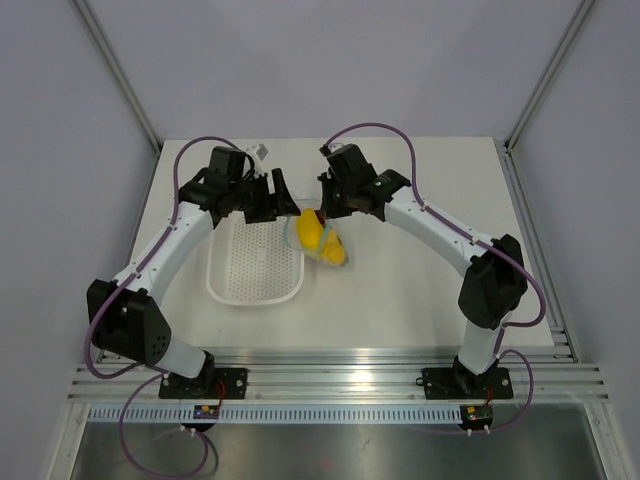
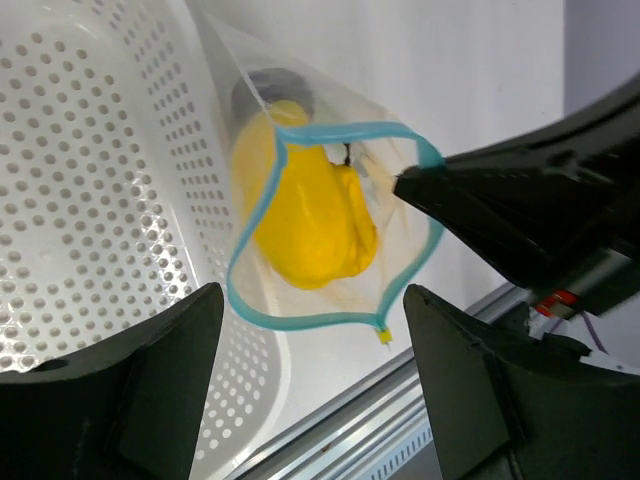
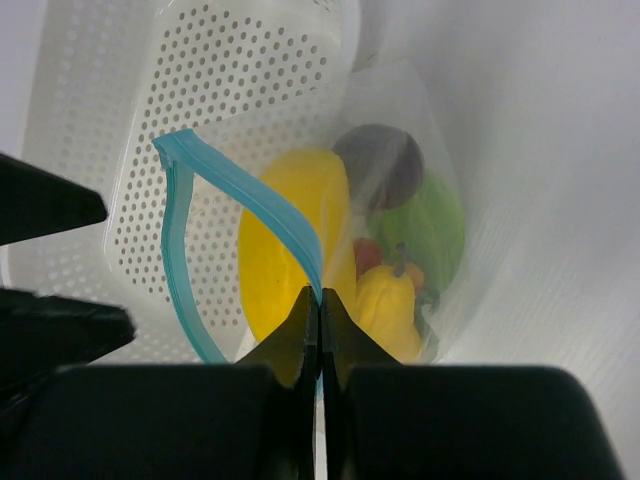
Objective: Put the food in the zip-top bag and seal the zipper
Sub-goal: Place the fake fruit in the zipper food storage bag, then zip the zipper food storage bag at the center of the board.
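Observation:
The clear zip-top bag (image 1: 322,240) lies between both grippers, beside the basket's right rim. Its mouth gapes as a loop, edged by the light blue zipper (image 2: 300,320). My right gripper (image 3: 320,297) is shut on the zipper (image 3: 240,195) at one side of the mouth. Inside the bag are the food pieces: a large yellow fruit (image 3: 285,245), a second yellow fruit (image 3: 392,302), a green piece (image 3: 435,225), a dark red fruit (image 3: 380,160) and small red berries (image 3: 367,255). My left gripper (image 2: 310,400) stands open just short of the mouth, holding nothing.
A white perforated basket (image 1: 255,265) sits on the table under and left of the bag. An aluminium rail (image 1: 340,365) runs along the near table edge. Grey walls with metal posts close in the back and sides.

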Robot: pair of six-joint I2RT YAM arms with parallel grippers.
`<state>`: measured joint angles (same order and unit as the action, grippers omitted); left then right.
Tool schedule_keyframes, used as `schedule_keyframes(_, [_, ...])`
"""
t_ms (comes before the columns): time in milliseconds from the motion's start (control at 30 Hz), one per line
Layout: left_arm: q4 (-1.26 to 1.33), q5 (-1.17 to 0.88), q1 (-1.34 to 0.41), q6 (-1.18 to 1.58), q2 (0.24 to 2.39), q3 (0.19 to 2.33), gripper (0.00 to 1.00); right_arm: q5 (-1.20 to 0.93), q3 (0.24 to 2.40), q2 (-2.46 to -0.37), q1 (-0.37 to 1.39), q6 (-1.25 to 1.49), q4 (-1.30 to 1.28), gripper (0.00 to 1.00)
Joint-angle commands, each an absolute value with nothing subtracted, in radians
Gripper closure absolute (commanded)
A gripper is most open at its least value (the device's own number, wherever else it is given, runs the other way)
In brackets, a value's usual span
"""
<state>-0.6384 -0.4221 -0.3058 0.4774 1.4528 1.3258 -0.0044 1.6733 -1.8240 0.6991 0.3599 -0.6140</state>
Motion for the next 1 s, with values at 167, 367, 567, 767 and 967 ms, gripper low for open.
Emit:
schedule_keyframes(167, [-0.589, -0.314, -0.333, 0.451, 1.581, 1.33, 0.37, -0.087, 1.683, -1.758, 0.692, 0.284, -0.575, 1.0])
schedule_keyframes(367, [-0.58, -0.362, -0.351, 0.486, 1.632, 1.37, 0.72, -0.109, 1.667, -1.749, 0.675, 0.261, -0.577, 0.95])
schedule_keyframes(567, [-0.528, -0.44, -0.353, 0.627, 1.626, 1.382, 1.0, -0.081, 1.592, -1.642, 0.667, 0.216, -0.522, 0.13])
schedule_keyframes(767, [-0.512, -0.459, -0.353, 0.765, 1.628, 1.385, 1.0, -0.057, 1.301, -1.385, 0.672, 0.189, -0.361, 0.1])
schedule_keyframes(967, [-0.508, -0.474, -0.353, 0.9, 1.649, 1.41, 1.0, -0.043, 0.948, -1.097, 0.706, 0.088, -0.144, 0.12])
